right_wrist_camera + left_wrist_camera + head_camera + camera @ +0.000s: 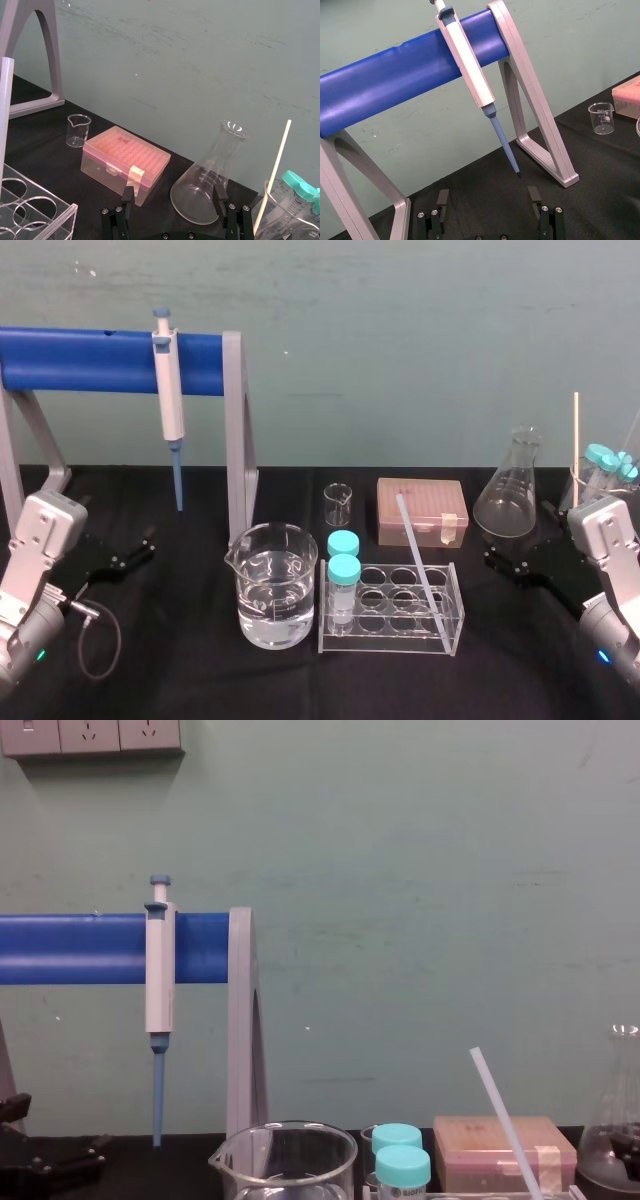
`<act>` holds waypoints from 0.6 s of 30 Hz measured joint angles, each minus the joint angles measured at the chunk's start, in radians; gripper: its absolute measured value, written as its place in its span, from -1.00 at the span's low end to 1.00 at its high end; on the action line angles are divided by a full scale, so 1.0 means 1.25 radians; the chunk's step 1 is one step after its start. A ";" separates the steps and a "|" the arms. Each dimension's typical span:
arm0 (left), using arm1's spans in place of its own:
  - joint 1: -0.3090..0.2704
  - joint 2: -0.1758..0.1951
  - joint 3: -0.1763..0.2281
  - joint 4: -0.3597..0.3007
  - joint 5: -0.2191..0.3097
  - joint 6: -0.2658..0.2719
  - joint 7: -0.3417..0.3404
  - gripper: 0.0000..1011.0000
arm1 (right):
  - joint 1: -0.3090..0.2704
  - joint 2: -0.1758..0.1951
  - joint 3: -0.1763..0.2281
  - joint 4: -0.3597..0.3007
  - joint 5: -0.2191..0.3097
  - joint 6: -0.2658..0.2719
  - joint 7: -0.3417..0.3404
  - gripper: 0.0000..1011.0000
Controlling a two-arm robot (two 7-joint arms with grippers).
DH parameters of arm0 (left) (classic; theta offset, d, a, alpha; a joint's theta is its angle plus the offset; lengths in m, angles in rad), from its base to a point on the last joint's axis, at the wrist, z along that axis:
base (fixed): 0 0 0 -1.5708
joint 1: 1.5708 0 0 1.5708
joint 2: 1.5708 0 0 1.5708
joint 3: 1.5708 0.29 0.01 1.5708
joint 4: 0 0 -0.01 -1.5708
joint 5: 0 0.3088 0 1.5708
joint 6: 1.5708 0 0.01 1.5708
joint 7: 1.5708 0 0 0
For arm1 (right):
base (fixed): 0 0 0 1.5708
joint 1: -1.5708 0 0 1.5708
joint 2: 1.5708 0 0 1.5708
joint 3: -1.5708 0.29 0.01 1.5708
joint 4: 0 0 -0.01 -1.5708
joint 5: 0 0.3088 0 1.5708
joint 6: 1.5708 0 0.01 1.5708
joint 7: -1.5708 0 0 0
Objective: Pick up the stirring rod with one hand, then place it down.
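Black tabletop (pixel 200 680), one stirring rod (pixel 420 558)

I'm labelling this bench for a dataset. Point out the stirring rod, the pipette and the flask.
stirring rod (pixel 421 558): head view, middle of its shaft.
pipette (pixel 171 390): head view, white body.
flask (pixel 508 502): head view, wide lower cone.

Water beaker (pixel 277 585) beside tube rack (pixel 385 640)

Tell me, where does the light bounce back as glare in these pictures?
Left wrist view: a pale sheen runs along the thick blue horizontal bar. Head view: bright glints on the large glass beaker of water and the clear conical glass flask.
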 joint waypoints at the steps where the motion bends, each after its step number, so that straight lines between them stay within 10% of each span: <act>1: 0.000 0.000 0.000 0.000 0.000 0.000 0.000 0.98 | 0.000 0.000 0.000 0.000 0.000 0.000 0.000 0.98; 18: 0.000 0.000 0.000 0.000 0.000 0.000 0.000 0.98 | 0.000 0.000 0.000 0.000 0.000 0.000 0.000 0.98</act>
